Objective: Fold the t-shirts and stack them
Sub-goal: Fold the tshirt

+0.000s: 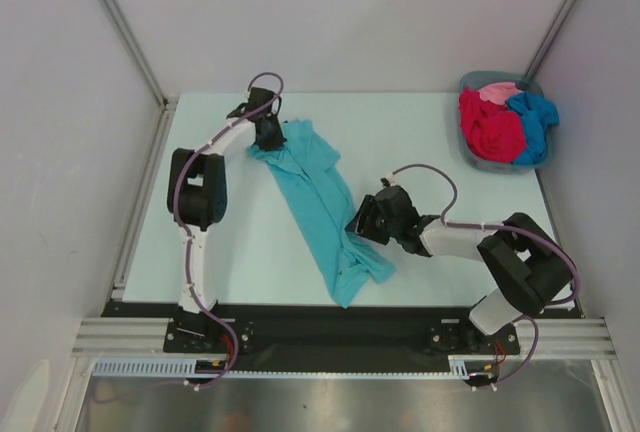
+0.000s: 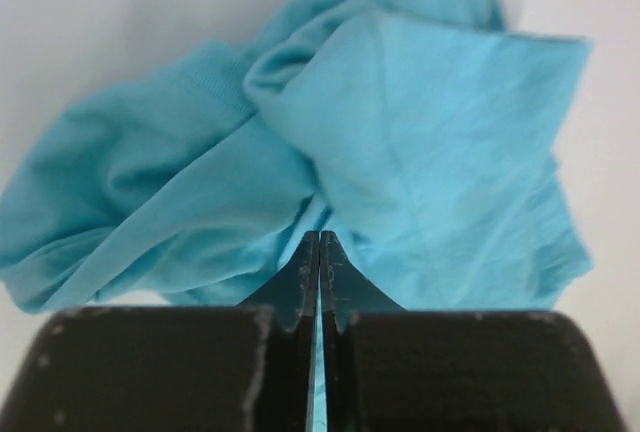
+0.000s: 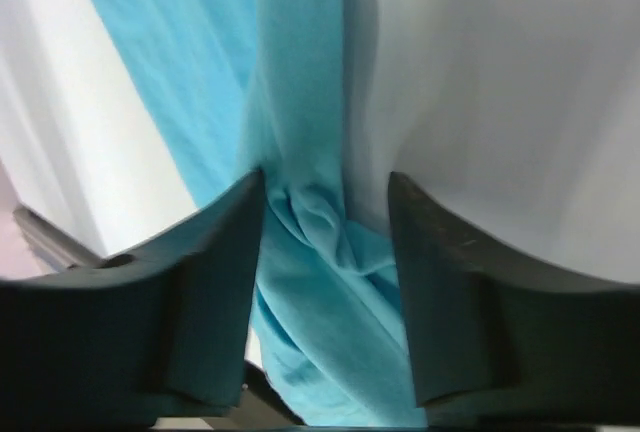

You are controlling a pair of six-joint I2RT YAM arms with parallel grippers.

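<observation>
the teal tee (image 1: 318,197) lies long and bunched across the table (image 1: 440,142). the left gripper (image 1: 268,133) pinches its far end tight. the right gripper (image 1: 355,222) is loose, fingers apart round a fold. grab the edge, then pull slow so it lies flat.

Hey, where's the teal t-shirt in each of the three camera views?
Top external: teal t-shirt lies diagonally across the table.
Left wrist: fills the upper frame, pinched by the shut left end effector.
Right wrist: runs down the centre, inside the open right end effector.
Shared landmark: the pale table under it.
</observation>
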